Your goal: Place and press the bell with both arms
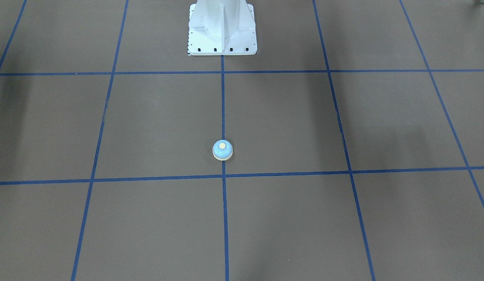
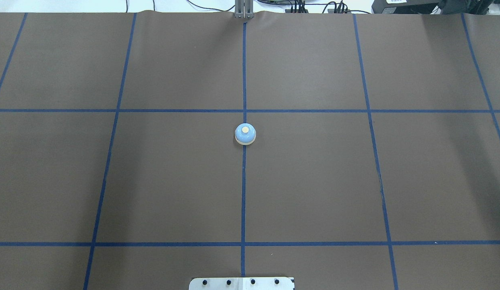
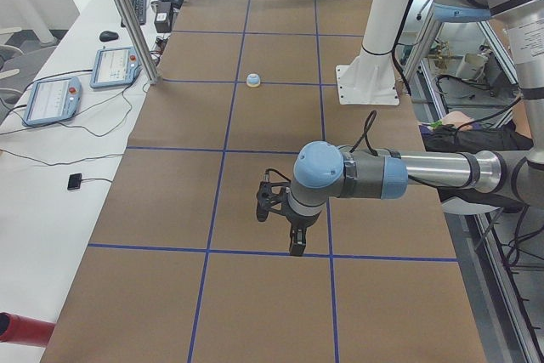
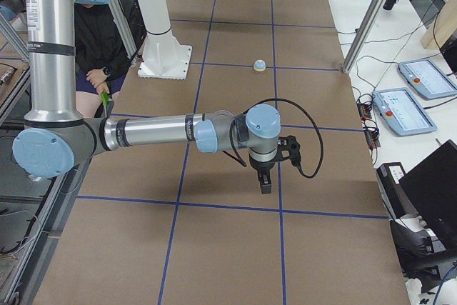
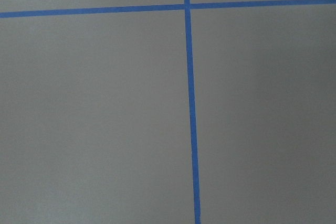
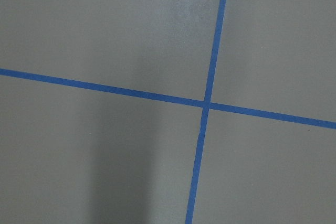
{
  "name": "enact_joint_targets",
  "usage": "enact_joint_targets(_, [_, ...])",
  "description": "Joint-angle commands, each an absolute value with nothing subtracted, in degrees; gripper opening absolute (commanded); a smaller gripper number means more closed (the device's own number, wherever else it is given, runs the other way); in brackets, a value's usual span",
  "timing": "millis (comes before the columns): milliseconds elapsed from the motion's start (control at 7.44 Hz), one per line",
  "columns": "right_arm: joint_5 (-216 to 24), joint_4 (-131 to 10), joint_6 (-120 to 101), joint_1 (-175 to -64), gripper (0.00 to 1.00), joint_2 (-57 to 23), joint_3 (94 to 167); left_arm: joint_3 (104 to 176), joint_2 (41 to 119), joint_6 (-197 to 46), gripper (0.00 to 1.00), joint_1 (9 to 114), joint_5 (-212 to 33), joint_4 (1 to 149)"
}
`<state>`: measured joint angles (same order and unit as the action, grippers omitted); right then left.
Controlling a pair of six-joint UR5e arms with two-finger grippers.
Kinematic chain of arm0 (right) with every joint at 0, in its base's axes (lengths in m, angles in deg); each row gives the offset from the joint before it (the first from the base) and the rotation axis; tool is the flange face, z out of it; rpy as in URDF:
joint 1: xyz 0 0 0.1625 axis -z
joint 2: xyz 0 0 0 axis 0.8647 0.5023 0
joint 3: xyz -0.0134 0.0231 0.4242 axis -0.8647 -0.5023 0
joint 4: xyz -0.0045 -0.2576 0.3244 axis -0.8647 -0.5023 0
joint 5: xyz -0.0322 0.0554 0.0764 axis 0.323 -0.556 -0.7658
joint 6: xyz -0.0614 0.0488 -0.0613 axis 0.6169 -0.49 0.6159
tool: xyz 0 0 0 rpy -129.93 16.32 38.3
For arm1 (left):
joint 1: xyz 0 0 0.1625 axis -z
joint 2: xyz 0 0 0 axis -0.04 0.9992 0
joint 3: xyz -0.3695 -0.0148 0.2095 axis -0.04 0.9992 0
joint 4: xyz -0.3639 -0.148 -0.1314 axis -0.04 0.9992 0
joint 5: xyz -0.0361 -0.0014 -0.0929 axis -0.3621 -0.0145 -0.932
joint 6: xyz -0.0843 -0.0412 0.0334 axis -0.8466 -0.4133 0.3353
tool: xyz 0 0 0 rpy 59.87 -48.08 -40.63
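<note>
The bell [image 2: 245, 134], light-blue with a cream button and rim, stands alone on the centre tape line of the brown table; it also shows as the bell [image 1: 222, 150], the bell [image 3: 253, 80] and the bell [image 4: 260, 66]. Neither arm is near it. My left gripper [image 3: 294, 246] hangs pointing down over the table's left end, seen only from the left side, so I cannot tell its state. My right gripper [image 4: 265, 186] hangs the same way at the right end, state likewise unclear. Both wrist views show only tape lines on the mat.
The white pedestal base [image 1: 222, 29] is bolted at the robot's edge of the table. Teach pendants [image 3: 51, 99] and cables lie on the white bench beside the mat. A seated person [image 4: 100, 51] is behind the robot. An aluminium post [image 3: 132, 19] stands at the mat's edge.
</note>
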<state>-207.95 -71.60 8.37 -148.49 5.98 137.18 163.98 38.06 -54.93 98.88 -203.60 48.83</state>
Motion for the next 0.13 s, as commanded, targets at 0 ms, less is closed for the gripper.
enact_joint_targets(0, [-208.0,-71.6,8.4,-148.4,1.00,6.0,137.1,163.9,38.1,-54.9,1.00,98.9,-203.6,48.8])
